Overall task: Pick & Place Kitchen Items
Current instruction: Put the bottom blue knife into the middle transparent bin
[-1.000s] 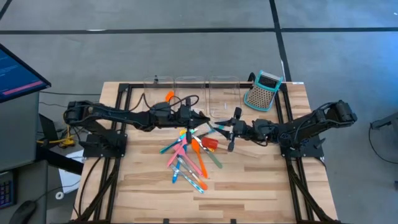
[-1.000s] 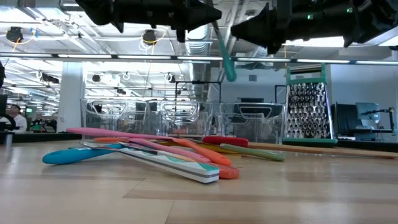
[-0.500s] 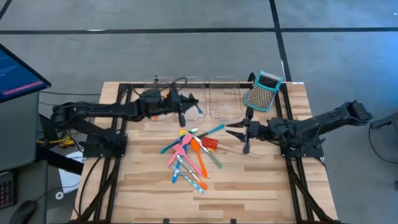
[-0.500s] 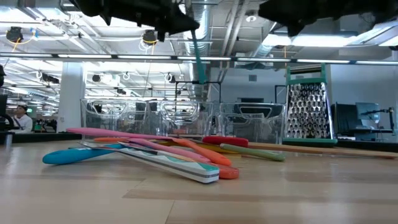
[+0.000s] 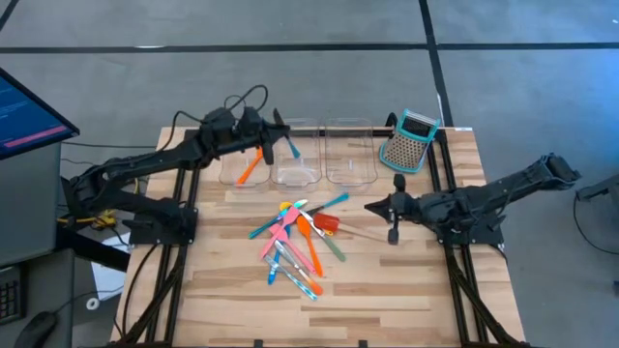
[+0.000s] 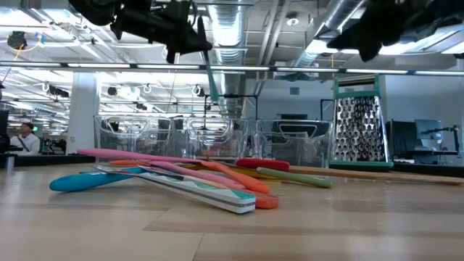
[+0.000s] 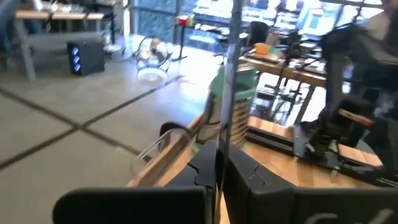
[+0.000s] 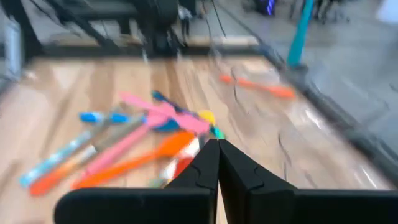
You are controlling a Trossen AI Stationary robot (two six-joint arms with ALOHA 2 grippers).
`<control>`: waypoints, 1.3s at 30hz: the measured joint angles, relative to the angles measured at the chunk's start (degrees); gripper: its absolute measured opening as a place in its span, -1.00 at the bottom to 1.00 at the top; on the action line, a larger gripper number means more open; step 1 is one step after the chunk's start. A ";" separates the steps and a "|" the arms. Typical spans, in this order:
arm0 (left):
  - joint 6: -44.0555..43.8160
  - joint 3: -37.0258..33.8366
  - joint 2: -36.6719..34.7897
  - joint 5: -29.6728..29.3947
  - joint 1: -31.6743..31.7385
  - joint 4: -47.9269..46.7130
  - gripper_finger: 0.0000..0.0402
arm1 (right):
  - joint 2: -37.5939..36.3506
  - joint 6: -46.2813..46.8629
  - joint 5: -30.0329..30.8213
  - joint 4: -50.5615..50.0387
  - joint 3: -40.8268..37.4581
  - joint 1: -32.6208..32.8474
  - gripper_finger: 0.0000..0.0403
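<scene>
My left gripper (image 5: pixel 277 133) is over the clear bins at the far edge, shut on a slim teal utensil (image 5: pixel 289 149), which also shows in the low view (image 6: pixel 210 76). An orange utensil (image 5: pixel 250 167) lies in the left bin (image 5: pixel 232 176). Several utensils, orange, red, pink, teal, blue and yellow, lie crossed in a pile (image 5: pixel 295 237) on the table's middle. My right gripper (image 5: pixel 372 206) is shut and empty, right of the pile and above the table; its wrist view looks down on the pile (image 8: pixel 143 134). My left gripper pinches the teal utensil near its middle between its two fingers. The utensil reaches above and below the fingers (image 6: pixel 190 32), slightly tilted, lifted clear above the bins.
Three clear bins stand in a row at the far edge; the middle bin (image 5: pixel 295 176) and the right bin (image 5: pixel 350 176) show nothing inside. A teal-and-grey box grater (image 5: pixel 410 141) stands right of them. Bare wood lies near the front edge.
My left gripper has carried the teal utensil from above the pile toward the far edge and left, to over the bins; the utensil hangs clear the whole way. My right gripper has drawn back toward the table's right edge.
</scene>
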 joint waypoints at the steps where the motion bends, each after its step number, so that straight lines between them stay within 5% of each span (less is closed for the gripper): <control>1: -0.67 0.02 0.34 0.14 0.59 -0.67 -0.99 | 0.54 1.14 0.81 -1.20 0.00 0.41 -0.99; 22: -6.43 2.46 15.83 5.77 2.77 -6.40 -0.99 | 9.50 3.15 2.14 3.85 -0.02 3.64 -1.00; 33: -1.46 18.06 19.33 5.75 2.83 -34.94 -0.99 | 9.44 3.15 2.14 4.07 -0.02 3.60 -1.00; 39: 1.45 22.10 20.24 5.76 3.37 -39.19 -0.99 | 9.44 3.15 2.14 4.05 -0.02 3.61 -1.00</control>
